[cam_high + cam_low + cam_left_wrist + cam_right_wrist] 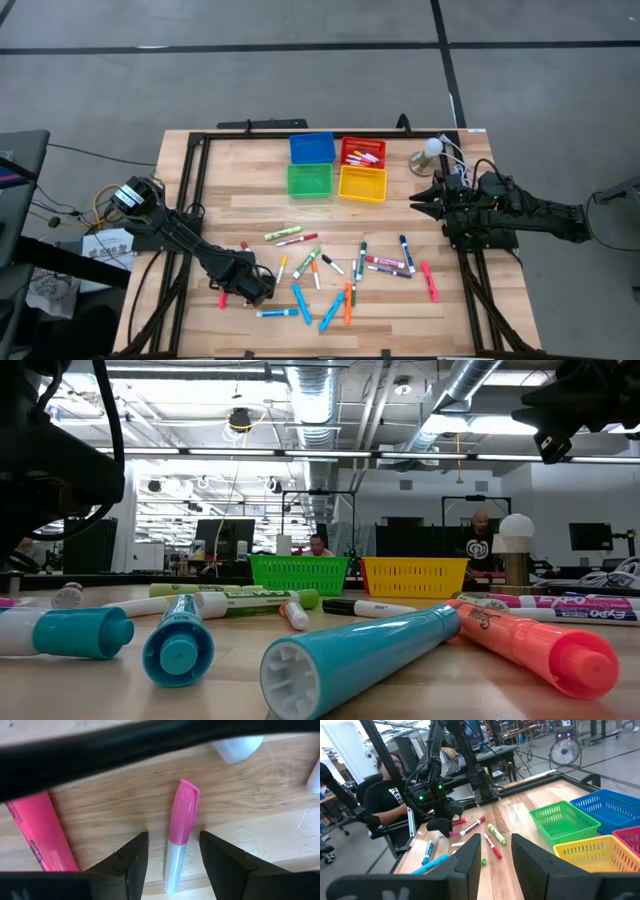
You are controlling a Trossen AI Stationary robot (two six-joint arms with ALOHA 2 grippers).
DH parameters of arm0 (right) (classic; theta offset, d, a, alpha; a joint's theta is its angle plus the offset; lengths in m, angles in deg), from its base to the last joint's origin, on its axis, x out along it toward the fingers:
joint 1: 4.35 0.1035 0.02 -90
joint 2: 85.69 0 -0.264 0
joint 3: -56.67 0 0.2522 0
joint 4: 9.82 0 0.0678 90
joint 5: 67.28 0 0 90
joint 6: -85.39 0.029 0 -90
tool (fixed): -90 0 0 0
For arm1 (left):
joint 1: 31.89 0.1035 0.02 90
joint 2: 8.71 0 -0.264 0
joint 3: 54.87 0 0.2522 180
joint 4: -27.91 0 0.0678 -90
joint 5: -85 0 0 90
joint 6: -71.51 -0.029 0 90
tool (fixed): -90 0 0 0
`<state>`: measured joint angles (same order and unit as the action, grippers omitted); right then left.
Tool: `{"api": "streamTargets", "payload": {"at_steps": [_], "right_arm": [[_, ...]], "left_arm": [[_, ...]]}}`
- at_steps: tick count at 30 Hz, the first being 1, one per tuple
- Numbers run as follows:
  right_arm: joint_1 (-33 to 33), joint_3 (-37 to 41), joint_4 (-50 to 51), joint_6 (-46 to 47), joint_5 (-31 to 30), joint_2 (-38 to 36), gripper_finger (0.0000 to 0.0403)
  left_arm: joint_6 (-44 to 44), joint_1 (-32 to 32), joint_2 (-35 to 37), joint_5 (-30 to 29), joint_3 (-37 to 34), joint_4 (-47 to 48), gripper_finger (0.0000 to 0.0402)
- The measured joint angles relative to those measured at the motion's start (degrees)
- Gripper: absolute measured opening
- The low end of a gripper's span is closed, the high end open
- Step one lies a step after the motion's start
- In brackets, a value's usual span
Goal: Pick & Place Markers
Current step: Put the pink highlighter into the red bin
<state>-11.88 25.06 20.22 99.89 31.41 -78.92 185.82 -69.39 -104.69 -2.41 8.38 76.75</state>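
Pink-capped marker [181,825] lies flat on the counter [240,215], at the near left edge of the marker scatter, between the left gripper [172,857] jaws — open, straddling it, not touching. Judging by looks: light, rigid, smooth plastic, prone to roll. Best taken across the barrel near the cap seam. Right gripper [495,852] hovers well apart by the bins [337,166], jaws parted, empty.

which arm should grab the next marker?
Left. The left gripper is low over the marker pile, its open fingers straddling a pink-capped marker. The right gripper hovers near the yellow bin, empty and away from the markers.
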Motion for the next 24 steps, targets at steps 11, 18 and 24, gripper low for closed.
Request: {"api": "streamTargets", "payload": {"at_steps": [11,18,24], "right_arm": [[0.0,0.0,0.0,0.0,0.0,0.0,0.0098],[0.0,0.0,0.0,0.0,0.0,0.0,0.0098],[0.0,0.0,0.0,0.0,0.0,0.0,0.0098]], "left_arm": [[0.2,0.1,0.0,0.0,0.0,-0.2,0.0171],[0.2,0.1,0.0,-0.2,0.0,-0.7,0.0115],[0.2,0.1,-0.1,-0.4,0.0,-1.2,0.0059]]}}
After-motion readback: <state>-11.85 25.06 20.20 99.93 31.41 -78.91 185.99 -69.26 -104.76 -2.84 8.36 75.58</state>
